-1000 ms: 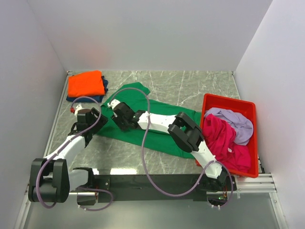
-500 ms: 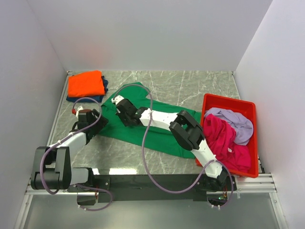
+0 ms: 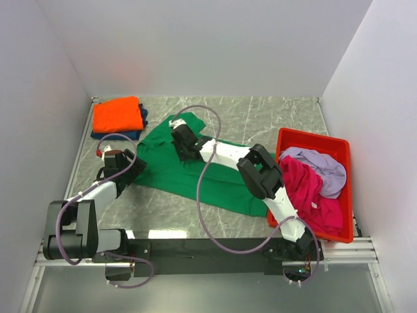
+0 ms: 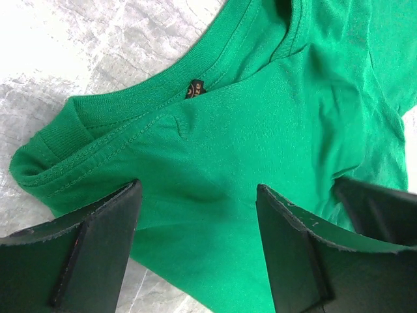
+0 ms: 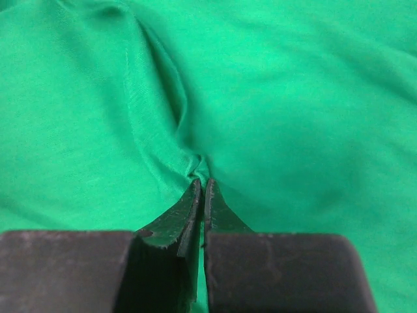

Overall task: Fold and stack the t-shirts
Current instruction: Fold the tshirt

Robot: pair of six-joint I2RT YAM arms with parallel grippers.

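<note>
Right fingers (image 5: 172, 225) clamped on a fold of the green shirt (image 3: 195, 179); left fingers (image 4: 85, 261) wide open, empty, at its collar (image 4: 221, 52). I read its length running right, toward the bin (image 3: 313, 136).

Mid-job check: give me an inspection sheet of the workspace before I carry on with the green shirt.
Surface: grey marbled table.
Job's things: green t-shirt spread out mid-table, wrinkled; orange t-shirt folded on top of navy t-shirt at the back left; magenta t-shirt and lilac t-shirt crumpled in the bin.
Clutter: red bin at the right edge; nothing else seen.
Hands: left hand open over the green t-shirt near its collar; right hand shut, pinching a fold of the green t-shirt.
Cables: a purplish cable loops along each arm; the right arm's crosses over the green t-shirt.
Surroundings: white walls on three sides.
</note>
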